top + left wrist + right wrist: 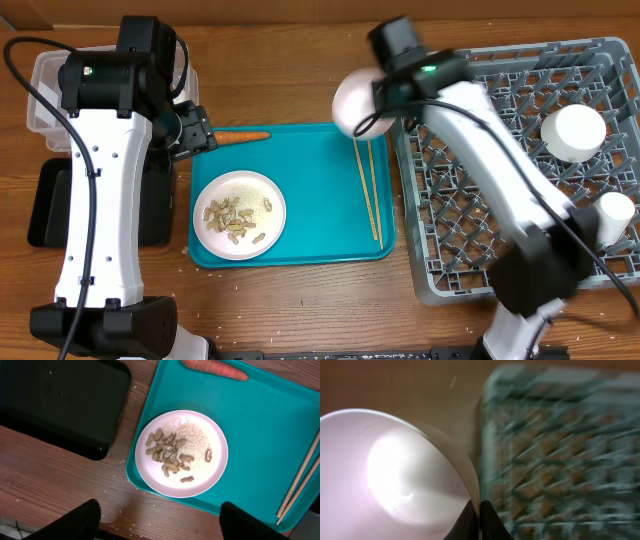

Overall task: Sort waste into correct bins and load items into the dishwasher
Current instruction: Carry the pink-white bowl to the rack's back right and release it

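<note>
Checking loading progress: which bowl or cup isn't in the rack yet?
The pale pink bowl: the right gripper holds it by the rim, outside the grey dish rack. The larger white cup and the smaller white cup sit inside.

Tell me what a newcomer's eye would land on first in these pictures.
First, the teal tray at the table's centre, which carries a white plate of peanut shells and crumbs. Next, the right end effector, pinching the rim of a pale pink bowl beside the grey rack. The rack holds two white cups.
</note>
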Controlling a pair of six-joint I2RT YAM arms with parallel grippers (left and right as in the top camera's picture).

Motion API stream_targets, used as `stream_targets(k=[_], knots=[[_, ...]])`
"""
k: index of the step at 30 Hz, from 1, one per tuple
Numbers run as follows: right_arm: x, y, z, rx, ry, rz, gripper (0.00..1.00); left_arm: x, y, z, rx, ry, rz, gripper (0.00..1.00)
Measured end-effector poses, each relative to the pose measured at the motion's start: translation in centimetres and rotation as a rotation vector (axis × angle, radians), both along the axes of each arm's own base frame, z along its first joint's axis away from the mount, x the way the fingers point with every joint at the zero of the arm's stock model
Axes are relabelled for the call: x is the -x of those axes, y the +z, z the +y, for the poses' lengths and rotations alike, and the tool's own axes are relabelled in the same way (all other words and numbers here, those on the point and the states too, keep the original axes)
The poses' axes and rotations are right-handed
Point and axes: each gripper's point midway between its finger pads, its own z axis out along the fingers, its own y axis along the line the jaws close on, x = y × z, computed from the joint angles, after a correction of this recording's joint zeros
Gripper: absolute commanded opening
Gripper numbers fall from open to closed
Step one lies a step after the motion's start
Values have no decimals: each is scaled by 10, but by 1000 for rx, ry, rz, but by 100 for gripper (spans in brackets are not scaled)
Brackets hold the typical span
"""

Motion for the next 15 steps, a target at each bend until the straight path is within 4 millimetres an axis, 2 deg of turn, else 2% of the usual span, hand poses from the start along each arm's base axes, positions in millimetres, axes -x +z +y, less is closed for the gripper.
stream_targets(k=[3, 5, 6, 10, 15], knots=[[1, 71, -44, 88, -109, -191, 4, 0, 0, 0, 0, 0, 0, 78], [3, 99, -79, 165, -210, -271, 4, 0, 0, 0, 0, 0, 0, 78], [5, 111, -109, 237, -306, -308, 4, 0, 0, 0, 0, 0, 0, 78], [11, 120, -192, 432, -613, -372, 4, 0, 0, 0, 0, 0, 0, 78], [21, 109, -253, 546, -798, -364, 4, 0, 0, 0, 0, 0, 0, 78]])
